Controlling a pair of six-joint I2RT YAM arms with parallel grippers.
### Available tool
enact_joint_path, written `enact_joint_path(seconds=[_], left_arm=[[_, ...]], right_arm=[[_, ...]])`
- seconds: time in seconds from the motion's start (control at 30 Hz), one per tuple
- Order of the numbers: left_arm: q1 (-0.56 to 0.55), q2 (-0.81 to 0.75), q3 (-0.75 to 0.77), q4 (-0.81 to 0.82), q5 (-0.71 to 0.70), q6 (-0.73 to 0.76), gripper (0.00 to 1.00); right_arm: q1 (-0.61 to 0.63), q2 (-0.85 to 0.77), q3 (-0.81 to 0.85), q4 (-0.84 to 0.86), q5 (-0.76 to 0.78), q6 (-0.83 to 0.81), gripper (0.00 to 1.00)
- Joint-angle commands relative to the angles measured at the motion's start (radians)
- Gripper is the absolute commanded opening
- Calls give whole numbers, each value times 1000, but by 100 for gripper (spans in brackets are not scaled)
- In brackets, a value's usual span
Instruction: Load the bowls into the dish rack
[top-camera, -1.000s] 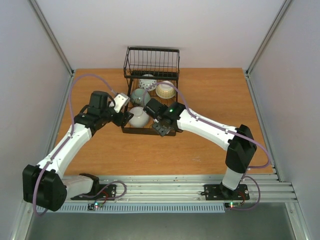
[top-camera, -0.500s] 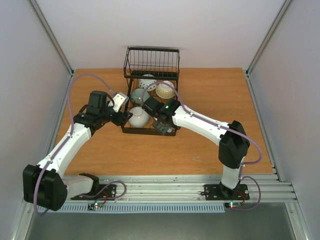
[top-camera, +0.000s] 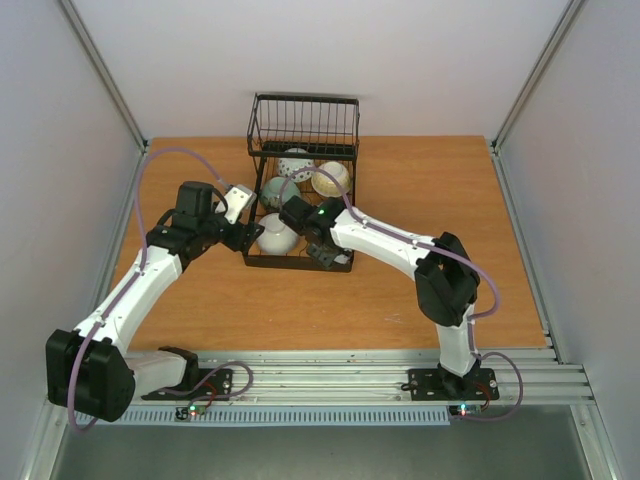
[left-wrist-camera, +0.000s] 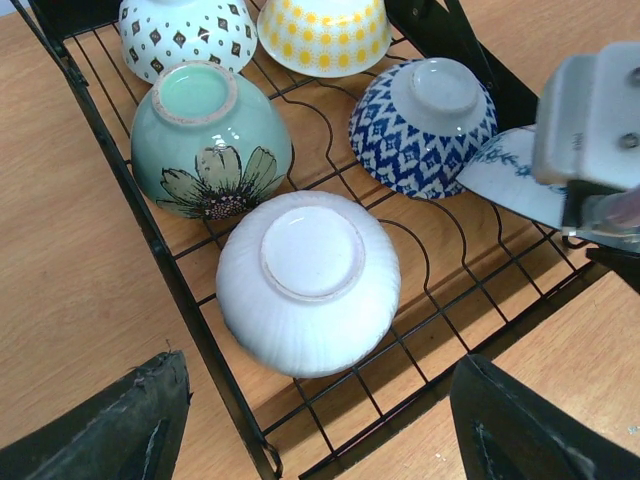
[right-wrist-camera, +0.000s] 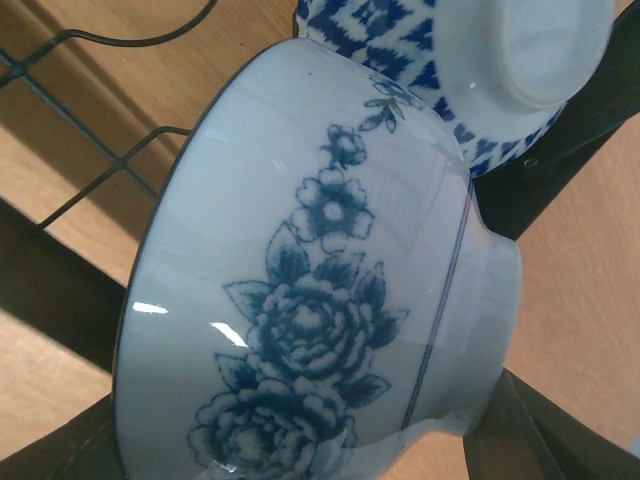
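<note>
The black wire dish rack (top-camera: 305, 122) stands at the back middle of the table. Several bowls lie upside down in it: a plain white one (left-wrist-camera: 308, 283) nearest, a celadon green one (left-wrist-camera: 210, 135), a blue-and-white patterned one (left-wrist-camera: 420, 125), a cream-yellow one (left-wrist-camera: 322, 32) and a white diamond-dotted one (left-wrist-camera: 185, 35). My right gripper (top-camera: 322, 252) is shut on a white bowl with blue flowers (right-wrist-camera: 320, 300), tilted on its side over the rack's front right part, close beside the patterned bowl (right-wrist-camera: 500, 60). My left gripper (left-wrist-camera: 320, 440) is open and empty just outside the rack's front left corner, near the white bowl (top-camera: 277, 233).
Bare wooden table (top-camera: 430, 190) lies right, left and in front of the rack. The taller basket section sits at the rack's far end. Grey walls close in the left and right sides. My right forearm (top-camera: 385, 242) crosses the rack's front right corner.
My right arm has swung further left over the rack, carrying the flowered bowl, and its elbow has moved left too. The left arm has stayed put.
</note>
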Motion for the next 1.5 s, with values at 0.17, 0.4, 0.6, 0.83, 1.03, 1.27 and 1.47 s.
enact_joint_path(seconds=[0.17,0.4,0.6,0.83,1.03,1.27,1.47], left_arm=[[8,6,2,48,19,-11,73],[12,11,3,48,12,-10,73],[17,-22,-12,78,-45,-24,73],[28,-59,-34,114,-64,-34,73],[31,-49,-32,113,-61,-34,73],[37,-40,-24,103,-53,-32,73],[37,-48,-23,98,-57,-33,73]], right_arm=[[-10,97,82,8,161,-24,1],[-10,217,159,-17,250,-2,1],[-7,281,190,-44,280,36,11],[-4,282,200,-41,262,55,62],[9,255,193,-16,222,54,95],[20,236,183,2,194,52,99],[42,203,183,25,135,42,99]])
